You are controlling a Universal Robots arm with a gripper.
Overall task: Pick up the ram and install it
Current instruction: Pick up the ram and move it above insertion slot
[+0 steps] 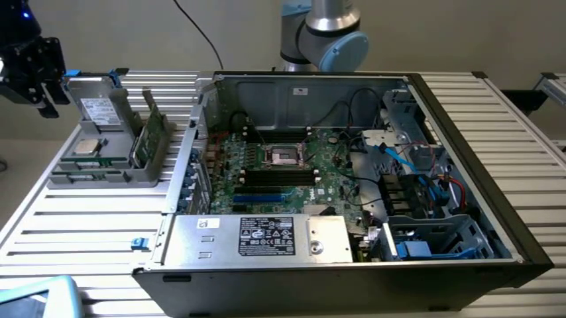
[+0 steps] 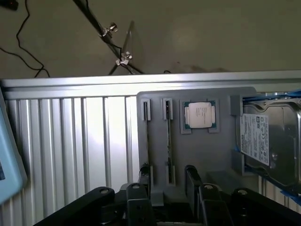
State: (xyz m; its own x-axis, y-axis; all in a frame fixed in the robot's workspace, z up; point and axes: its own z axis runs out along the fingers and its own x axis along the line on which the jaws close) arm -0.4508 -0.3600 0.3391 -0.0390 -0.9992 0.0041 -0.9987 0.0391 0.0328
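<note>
The ram [image 1: 152,129] is a narrow green stick standing on edge in a grey holder [image 1: 106,173] at the exterior view's left. From the wrist it appears edge-on as a thin dark strip [image 2: 168,141] in one of the holder's [image 2: 207,150] two slots. My black gripper [image 1: 52,103] hangs above and beyond the holder, toward the exterior view's left. In the wrist view my gripper [image 2: 169,178] is open and holds nothing. Its fingers [image 2: 192,176] stand apart, and the ram's near end lines up between them.
The holder also carries a silver processor chip [image 2: 199,114] and a hard drive [image 2: 263,141]. An open computer case [image 1: 460,152] takes up the table's middle, with the motherboard [image 1: 332,179], dark memory slots [image 1: 278,177] and a power supply [image 1: 265,238]. A light blue object [image 1: 40,298] lies at the front left corner.
</note>
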